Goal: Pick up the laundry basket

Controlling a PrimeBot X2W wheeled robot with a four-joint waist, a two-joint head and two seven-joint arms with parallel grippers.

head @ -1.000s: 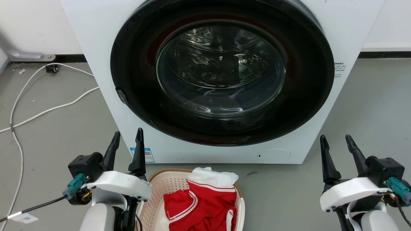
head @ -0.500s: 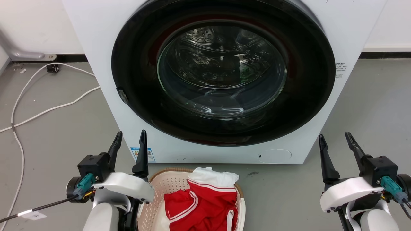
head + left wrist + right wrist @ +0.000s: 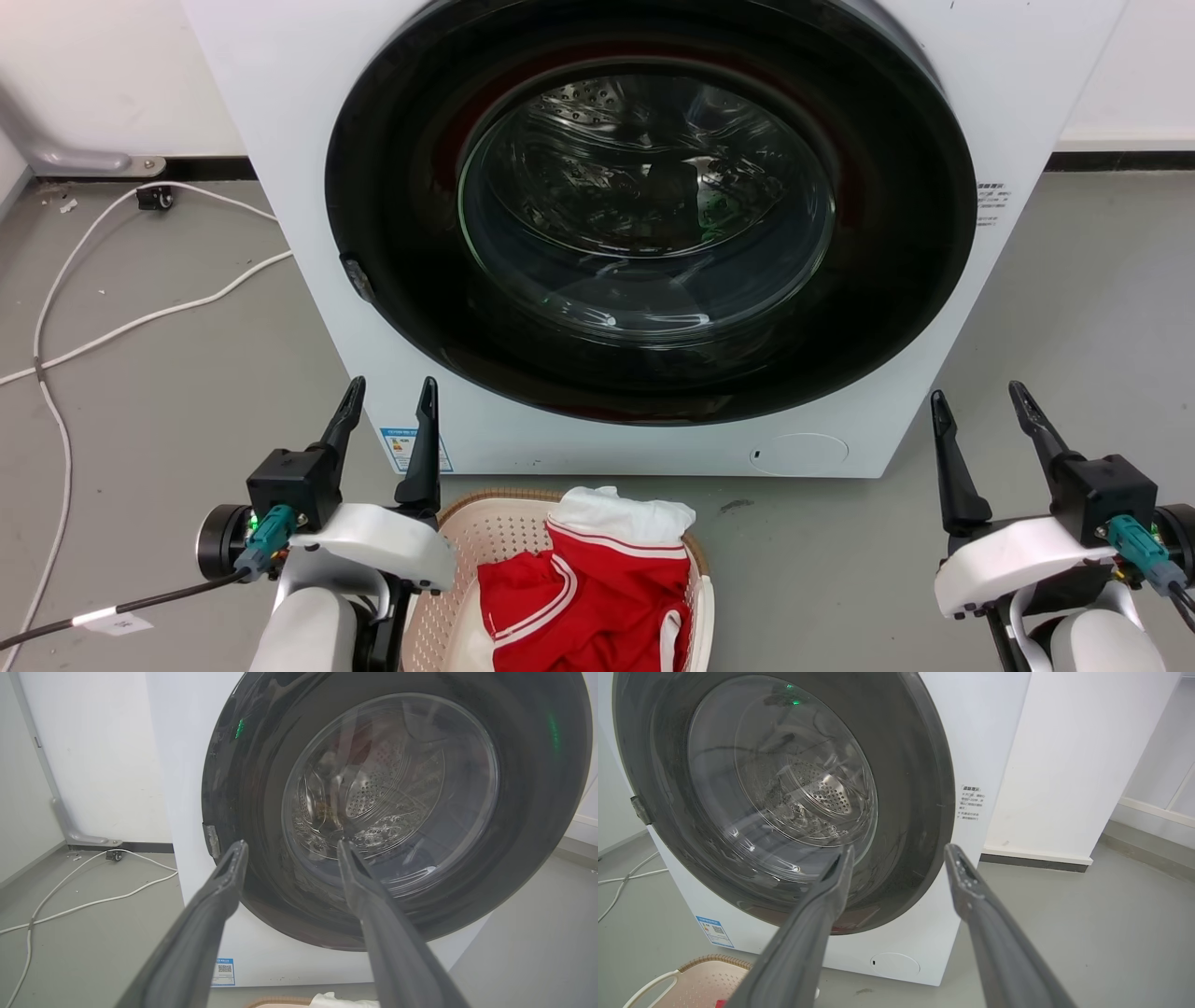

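Observation:
The beige laundry basket (image 3: 485, 537) stands on the floor in front of the washer, low in the head view, with red and white clothes (image 3: 583, 583) heaped in it. Its brown rim and a white handle show as the basket (image 3: 698, 982) in the right wrist view, and a sliver of that rim appears as the basket (image 3: 275, 1002) under the left wrist camera. My left gripper (image 3: 390, 397) is open, hovering above the basket's left edge. Far off to the basket's right, my right gripper (image 3: 978, 399) is open and holds nothing.
The white washer (image 3: 653, 233) with its shut dark round door fills the space ahead. White cables (image 3: 140, 317) trail over the grey floor at the left. A white wall or column (image 3: 1064, 765) stands right of the washer.
My left gripper has shifted right and slightly forward, closer over the basket's left edge. The right gripper has barely moved. The basket stays put.

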